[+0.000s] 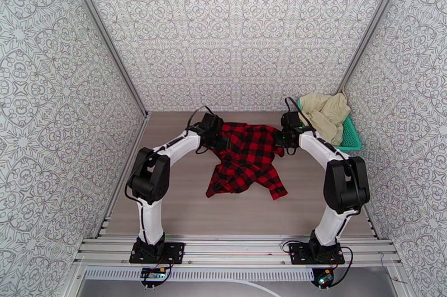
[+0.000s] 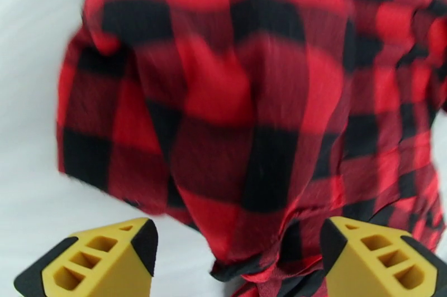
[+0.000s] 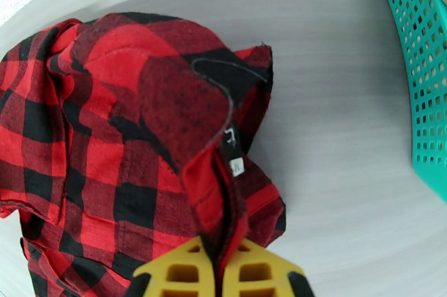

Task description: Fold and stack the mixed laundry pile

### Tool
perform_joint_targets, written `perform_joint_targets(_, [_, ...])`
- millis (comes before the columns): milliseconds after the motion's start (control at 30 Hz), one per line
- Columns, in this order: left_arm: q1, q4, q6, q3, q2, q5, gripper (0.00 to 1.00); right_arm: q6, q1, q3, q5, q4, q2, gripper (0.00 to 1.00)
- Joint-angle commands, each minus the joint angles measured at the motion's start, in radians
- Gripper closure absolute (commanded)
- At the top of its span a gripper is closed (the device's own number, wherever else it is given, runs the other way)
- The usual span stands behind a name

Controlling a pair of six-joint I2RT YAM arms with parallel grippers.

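The red-and-black checked flannel shirt [image 1: 246, 159] lies crumpled on the table's middle. My left gripper [image 1: 215, 132] is at its upper left edge; in the left wrist view the yellow fingers [image 2: 98, 259] stand wide apart, open, with shirt cloth [image 2: 234, 103] bunched between and ahead of them. My right gripper [image 1: 288, 135] is at the shirt's upper right corner. Seen from the right wrist, it [image 3: 219, 271] is shut on a fold of the shirt [image 3: 112, 125] just below the small white label [image 3: 237, 166]. Cream-beige cloth pieces [image 1: 324, 111] are heaped in the teal basket.
The teal mesh basket [image 1: 352, 136] stands at the back right corner, close to my right arm; its wall [image 3: 430, 86] shows in the right wrist view. Patterned walls enclose the table on three sides. Bare table [image 1: 184, 203] lies in front of the shirt.
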State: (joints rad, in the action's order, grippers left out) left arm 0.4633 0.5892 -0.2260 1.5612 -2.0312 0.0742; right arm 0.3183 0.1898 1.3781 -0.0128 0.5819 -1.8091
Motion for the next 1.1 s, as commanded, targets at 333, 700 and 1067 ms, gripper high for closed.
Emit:
perform_joint_targets(333, [0.021,-0.013,0.035,0.169,-0.039,-0.043,1.00,0.008,-0.007,-0.017,-0.050,-0.007,0.048,1.00])
perform_joint_targets(700, [-0.198,-0.398,-0.228,0.027,0.358,0.418,1.00,-0.003,-0.007,-0.048,-0.120,0.009,0.271,1.00])
perform_joint_targets(1067, [-0.251,-0.269,-0.185,0.128,0.687,0.444,1.00,-0.057,-0.007,0.097,-0.033,0.101,0.590,1.00])
